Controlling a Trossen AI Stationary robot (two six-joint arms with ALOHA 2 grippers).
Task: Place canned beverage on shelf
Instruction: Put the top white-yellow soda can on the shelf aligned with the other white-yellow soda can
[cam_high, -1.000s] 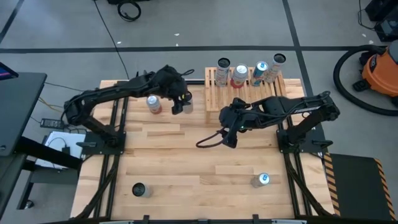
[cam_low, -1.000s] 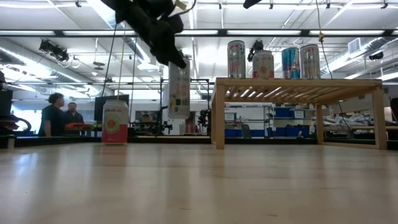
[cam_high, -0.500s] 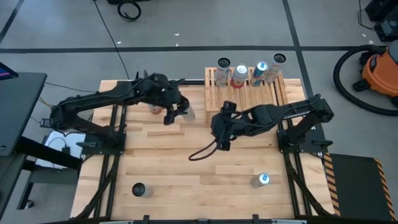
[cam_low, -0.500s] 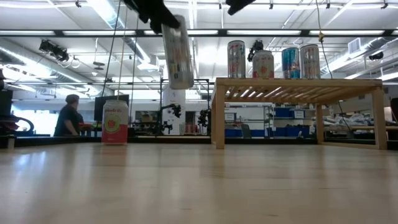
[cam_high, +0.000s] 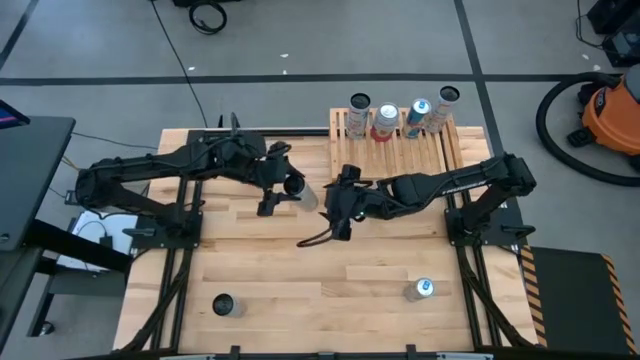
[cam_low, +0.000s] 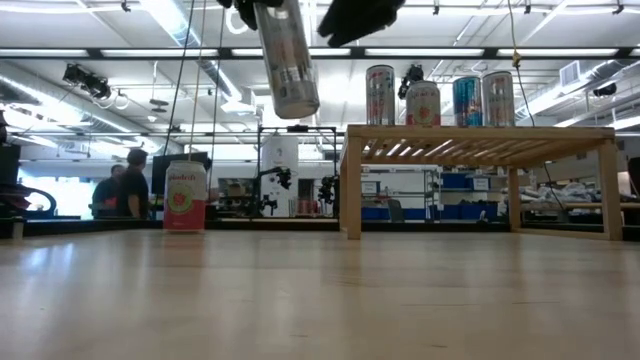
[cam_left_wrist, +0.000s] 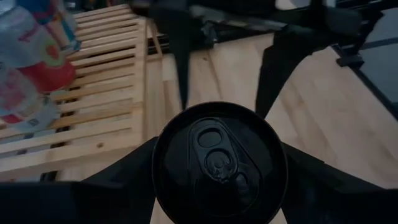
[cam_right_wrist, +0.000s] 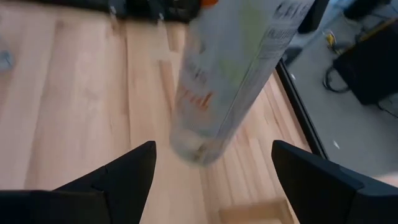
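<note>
Nearest the front edge of the table, a dark can is standing at the left corner and a silver can is standing toward the right, both well away from the arms.

Over the middle of the table, the left gripper is holding a slim pale can up in the air, its fingers closed around the can's sides, the can tilting a little. The right gripper is hanging just beside it, its two fingers spread wide with nothing between them, pointing at the lifted can.

Farther back, a pink and white can is standing on the table on the left side.

At the far right, the shelf is carrying four cans in a row along its back edge.

Beyond the table, people are standing in the room.
</note>
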